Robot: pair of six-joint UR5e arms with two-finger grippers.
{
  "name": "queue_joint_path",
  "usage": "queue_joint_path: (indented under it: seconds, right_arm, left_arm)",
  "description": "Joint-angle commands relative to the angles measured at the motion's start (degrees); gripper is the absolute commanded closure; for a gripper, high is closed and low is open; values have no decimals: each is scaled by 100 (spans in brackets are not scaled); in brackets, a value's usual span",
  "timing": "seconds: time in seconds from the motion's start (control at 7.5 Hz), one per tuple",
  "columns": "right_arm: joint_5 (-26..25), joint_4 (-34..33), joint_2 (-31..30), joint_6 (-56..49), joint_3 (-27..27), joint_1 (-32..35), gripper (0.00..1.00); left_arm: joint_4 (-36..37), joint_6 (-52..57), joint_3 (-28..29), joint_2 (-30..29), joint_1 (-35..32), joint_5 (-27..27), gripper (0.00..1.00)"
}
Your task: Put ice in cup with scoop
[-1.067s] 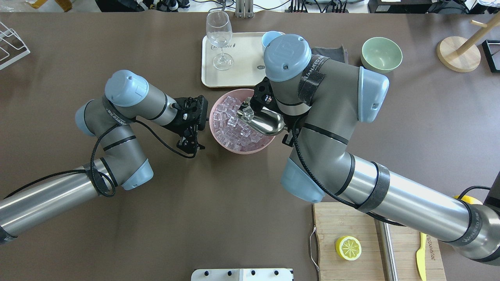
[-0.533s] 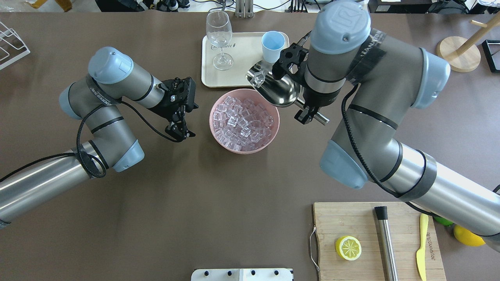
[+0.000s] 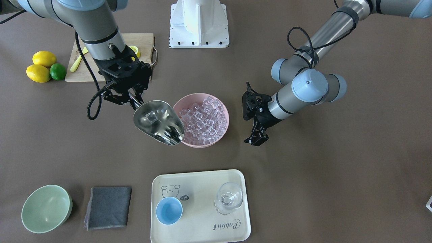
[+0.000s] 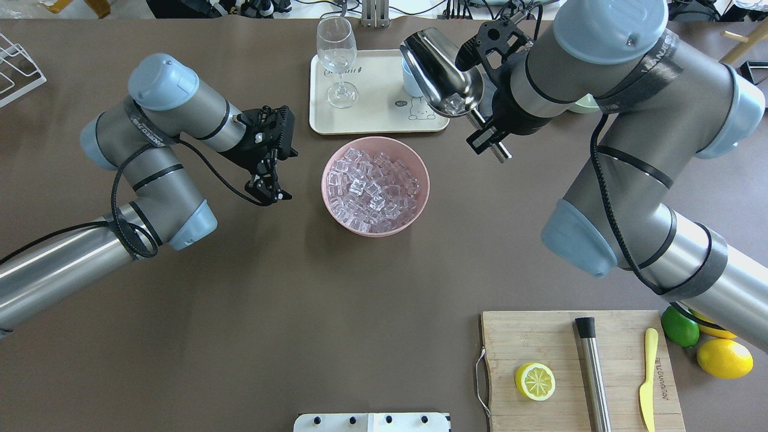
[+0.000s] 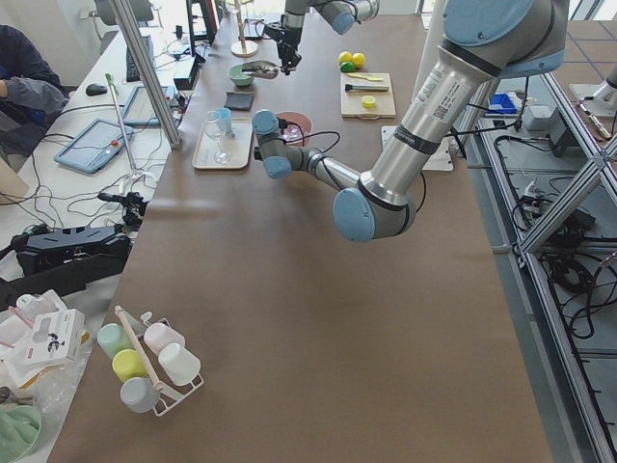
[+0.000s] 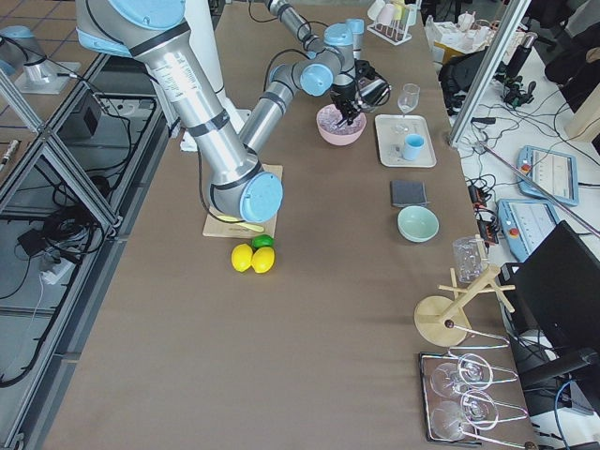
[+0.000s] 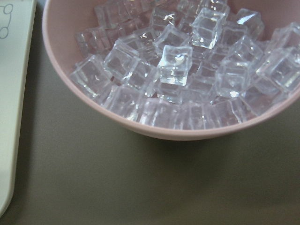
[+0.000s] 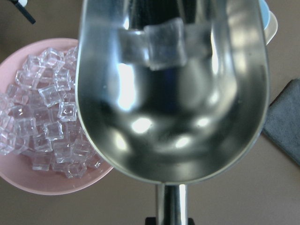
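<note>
Jaws clamped on its handle, the right gripper holds the scoop level so ice cannot spill, seemingly bound for the cup at 1 o'clock of the bowl; the left gripper gap is unclear.

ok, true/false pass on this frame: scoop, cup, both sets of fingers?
1. The scoop carries one ice cube. True.
2. The cup already has ice in it. False: it stands empty on the tray.
3. The left fingers grip the pink bowl. False: they are beside the bowl, apart from it, holding nothing.
4. The right fingers hold the scoop by its handle. True.
</note>
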Motion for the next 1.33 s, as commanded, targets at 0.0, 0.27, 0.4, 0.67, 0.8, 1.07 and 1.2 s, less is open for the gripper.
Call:
queue_joint_path:
  seconds: [0.0, 0.27, 0.4, 0.67, 0.8, 1.07, 1.2]
  right_arm:
    - [601, -206, -465, 16, -35, 356, 100]
    - [1269, -496, -520, -142, -524, 716, 100]
    - [1290, -1037, -241, -621, -919, 814, 100]
    - [1464, -1481, 592, -924, -2016, 990, 100]
    - [1466, -1795, 1153, -1099, -2683, 991, 100]
    - [1387, -2595, 2008, -1819, -3671, 991, 100]
    - [1300, -3051, 2299, -2196, -3909, 991, 100]
  left_arm:
    - [26, -89, -134, 302, -666, -348, 2]
    - [890, -465, -729, 881, -1360, -401, 2]
    - [1636, -467, -1203, 1294, -1869, -489, 2]
    - [2422, -450, -1295, 1613, -2766, -690, 2]
    - [2800, -450, -1296, 1745, -3144, -1057, 2]
    - [4150, -450, -1287, 1912, -3822, -1228, 2]
    - [4819, -450, -1296, 1983, -4051, -1193, 2]
